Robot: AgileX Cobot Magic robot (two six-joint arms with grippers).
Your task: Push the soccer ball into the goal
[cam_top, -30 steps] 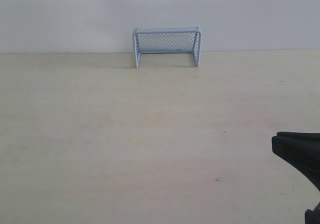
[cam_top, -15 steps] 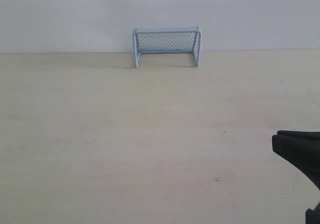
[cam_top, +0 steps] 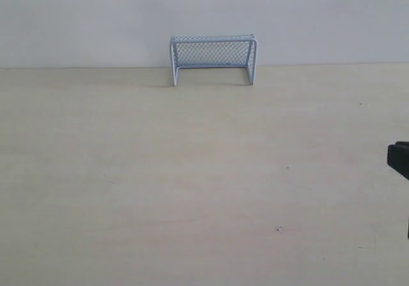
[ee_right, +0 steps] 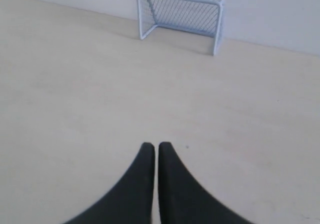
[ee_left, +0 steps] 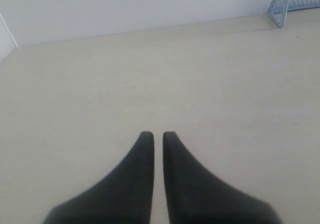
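The goal (cam_top: pixel 213 59), pale blue with mesh netting, stands against the back wall at the table's far edge; it also shows in the right wrist view (ee_right: pixel 181 20) and partly in the left wrist view (ee_left: pixel 296 0). No soccer ball shows in any view. My right gripper (ee_right: pixel 157 146) is shut with nothing between its fingers, far in front of the goal; in the exterior view only a black bit of it (cam_top: pixel 400 159) shows at the right edge. My left gripper (ee_left: pixel 154 134) is shut and empty, hovering over bare table, and is out of the exterior view.
The pale wooden table (cam_top: pixel 192 171) runs up to a white wall (cam_top: pixel 96 18) at the back. A small dark speck (cam_top: pixel 278 228) lies on the table at the front right.
My right gripper has drawn back to the right, almost out of the exterior view. The goal has not moved.
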